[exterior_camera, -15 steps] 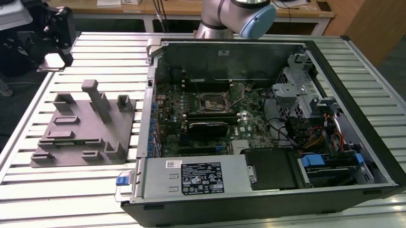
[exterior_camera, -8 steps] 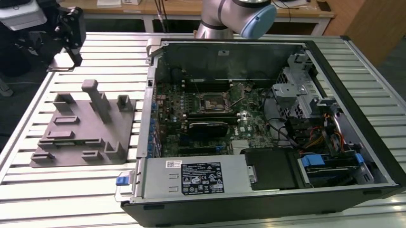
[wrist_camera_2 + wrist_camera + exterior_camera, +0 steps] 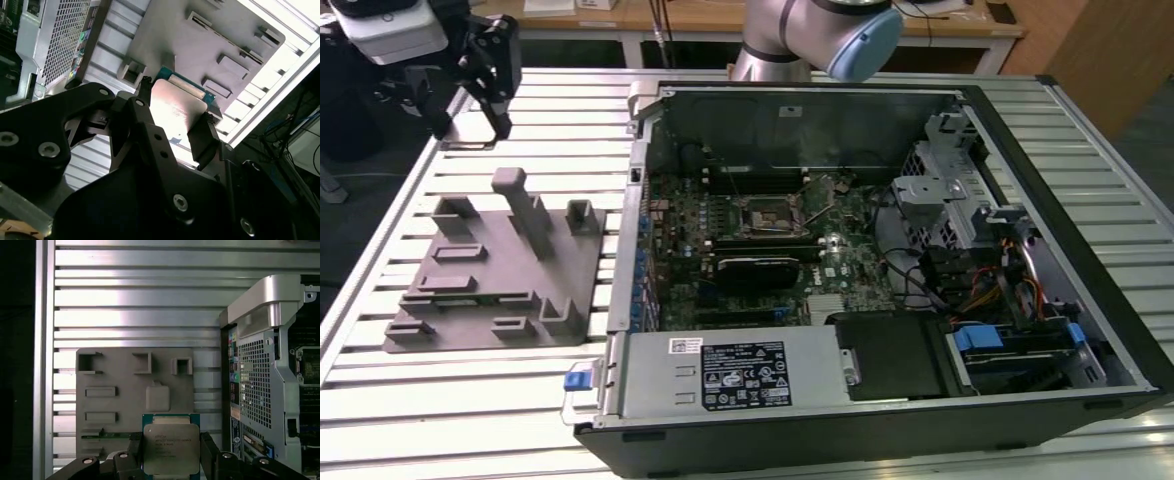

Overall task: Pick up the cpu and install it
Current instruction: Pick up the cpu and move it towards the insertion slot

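Observation:
The cpu [image 3: 171,447], a small square chip with a pale silver top on a green edge, sits between my black fingers [image 3: 210,454] in the first wrist view. My gripper [image 3: 171,456] is shut on it. In the second wrist view the cpu [image 3: 175,107] hangs in my gripper [image 3: 175,120] above the grey fixture [image 3: 200,35]. My gripper [image 3: 467,122] is raised at the far left in the exterior view, beyond the fixture [image 3: 494,270]. The black motherboard socket [image 3: 765,212] lies inside the open computer case [image 3: 1067,330].
The case stands on a slatted metal table [image 3: 454,400], to the exterior view's right of the fixture. Its perforated rear wall [image 3: 252,385] rises beside the fixture [image 3: 115,370]. A power supply [image 3: 720,372], drive cages and cables [image 3: 987,290] crowd the case's near and right sides.

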Robot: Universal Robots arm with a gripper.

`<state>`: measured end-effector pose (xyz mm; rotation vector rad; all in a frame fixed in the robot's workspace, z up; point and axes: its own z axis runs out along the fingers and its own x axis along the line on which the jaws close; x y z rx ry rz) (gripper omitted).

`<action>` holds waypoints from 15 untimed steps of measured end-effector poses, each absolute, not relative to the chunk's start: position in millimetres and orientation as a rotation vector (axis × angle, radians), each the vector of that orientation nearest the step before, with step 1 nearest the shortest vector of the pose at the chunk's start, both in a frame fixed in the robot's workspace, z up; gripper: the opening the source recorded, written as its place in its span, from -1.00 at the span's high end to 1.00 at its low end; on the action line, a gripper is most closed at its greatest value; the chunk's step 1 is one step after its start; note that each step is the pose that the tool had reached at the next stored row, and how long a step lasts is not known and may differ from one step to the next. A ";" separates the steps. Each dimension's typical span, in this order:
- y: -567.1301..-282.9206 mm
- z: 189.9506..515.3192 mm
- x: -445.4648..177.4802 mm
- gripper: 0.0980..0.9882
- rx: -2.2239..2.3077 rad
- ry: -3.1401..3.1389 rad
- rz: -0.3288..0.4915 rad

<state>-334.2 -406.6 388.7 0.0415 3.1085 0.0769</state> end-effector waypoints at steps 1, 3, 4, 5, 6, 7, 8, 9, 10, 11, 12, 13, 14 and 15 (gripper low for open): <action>-406.5 388.7 -332.1 0.00 0.042 3.109 0.077; -406.5 388.7 -328.0 0.00 0.042 3.109 0.077; -406.5 388.7 -326.0 0.00 0.042 3.109 0.077; -406.5 388.7 -323.9 0.00 0.042 3.109 0.077; -406.5 388.6 -321.9 0.00 0.042 3.108 0.077; -406.5 388.7 -319.8 0.00 0.042 3.108 0.077; -406.5 388.7 -317.8 0.00 0.042 3.109 0.077; -406.5 388.6 -315.8 0.00 0.042 3.108 0.077; -406.5 388.7 -313.8 0.00 0.042 3.109 0.077; -406.5 388.7 -311.8 0.00 0.042 3.109 0.077; -406.5 388.7 -309.9 0.00 0.042 3.109 0.077; -406.5 388.7 -307.9 0.00 0.042 3.109 0.077; -406.5 388.7 -305.8 0.00 0.042 3.109 0.077; -406.5 388.7 -303.7 0.00 0.041 3.109 0.077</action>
